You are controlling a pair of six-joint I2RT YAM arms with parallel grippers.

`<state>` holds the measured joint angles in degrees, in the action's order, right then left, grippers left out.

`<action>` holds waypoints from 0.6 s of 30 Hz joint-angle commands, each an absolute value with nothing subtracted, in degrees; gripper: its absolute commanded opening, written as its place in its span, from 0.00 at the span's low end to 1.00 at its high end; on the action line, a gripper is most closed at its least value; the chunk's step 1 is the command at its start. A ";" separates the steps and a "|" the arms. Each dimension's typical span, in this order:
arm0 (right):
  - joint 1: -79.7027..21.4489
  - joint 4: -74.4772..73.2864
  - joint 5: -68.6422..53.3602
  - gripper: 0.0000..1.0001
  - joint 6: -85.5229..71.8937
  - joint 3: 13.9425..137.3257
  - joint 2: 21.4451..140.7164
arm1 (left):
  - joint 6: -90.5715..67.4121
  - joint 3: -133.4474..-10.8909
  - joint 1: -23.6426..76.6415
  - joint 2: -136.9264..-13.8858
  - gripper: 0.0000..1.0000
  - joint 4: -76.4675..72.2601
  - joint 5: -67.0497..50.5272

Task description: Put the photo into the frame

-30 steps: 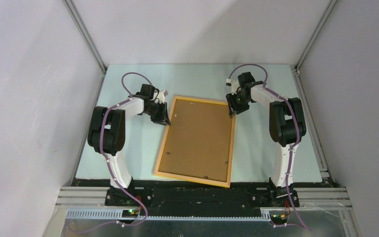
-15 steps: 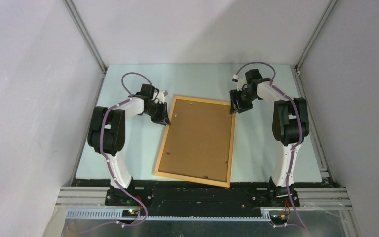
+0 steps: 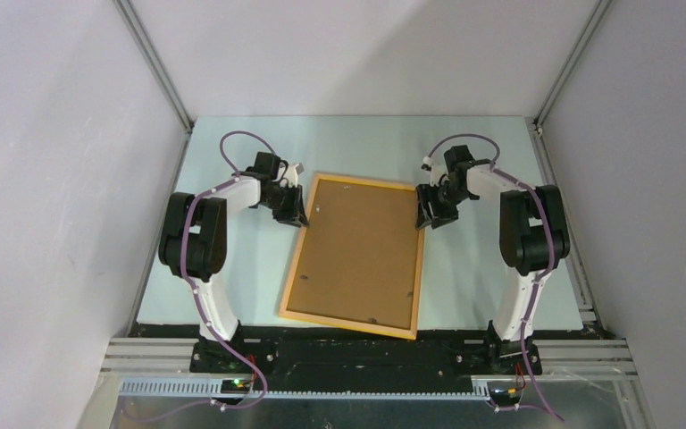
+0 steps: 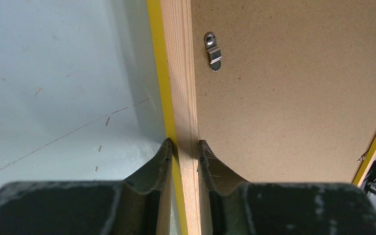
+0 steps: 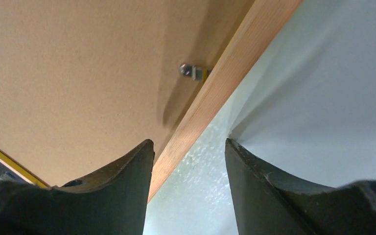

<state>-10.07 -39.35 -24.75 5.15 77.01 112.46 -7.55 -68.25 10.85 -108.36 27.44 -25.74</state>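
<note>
**Top external view.** Showing the frame point(image 3: 348, 323) lying back-side up on the pale table point(image 3: 464, 277), turned slightly askew, with the brown backing board point(image 3: 357, 255) sitting inside it. Pinching the frame's left rail, near its far corner, with the left gripper point(image 3: 296, 213). Holding the right gripper point(image 3: 427, 213) at the frame's right rail, near the opposite far corner.

**Left wrist view.** Looking along the frame's point(image 4: 182, 88) bare wooden rail, with its yellow outer face turned toward the table point(image 4: 54, 73). Clamping that rail between the two dark fingers point(image 4: 159, 166) of the left gripper point(image 4: 185, 147), one pressing on the frame's outer side and the other on the side of the backing board point(image 4: 284, 98). Showing a small metal clip point(image 4: 213, 50) on the board, just inside the frame, farther along the rail.

**Right wrist view.** Holding the jaws of the right gripper point(image 5: 188, 147) well apart and gripping nothing. Keeping one finger point(image 5: 122, 186) over the backing board point(image 5: 68, 73) just inside the frame point(image 5: 225, 83) and the other over the table point(image 5: 333, 98) outside it. Showing the frame's rail running diagonally past the inner finger, with a metal clip point(image 5: 192, 71) touching its inner edge.
</note>
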 commanded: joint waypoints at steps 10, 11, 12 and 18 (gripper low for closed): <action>-18.20 -36.86 -16.31 0.55 5.87 67.66 105.18 | -8.44 -68.16 10.76 -108.22 0.00 28.99 -29.15; -18.70 -36.77 -15.36 0.53 5.88 67.47 105.32 | -8.44 -68.13 10.74 -108.12 0.00 28.98 -29.22; -18.84 -36.64 -14.04 0.52 5.89 67.44 105.65 | -8.44 -68.16 10.66 -108.06 0.00 28.99 -29.20; -18.50 -35.50 -10.49 0.31 5.46 68.13 106.27 | -8.44 -68.09 10.38 -107.93 0.00 29.01 -29.56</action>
<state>-18.50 -37.26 -15.42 4.86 68.66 106.06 -7.57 -68.25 10.55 -108.36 27.57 -26.02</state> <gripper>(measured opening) 0.396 0.232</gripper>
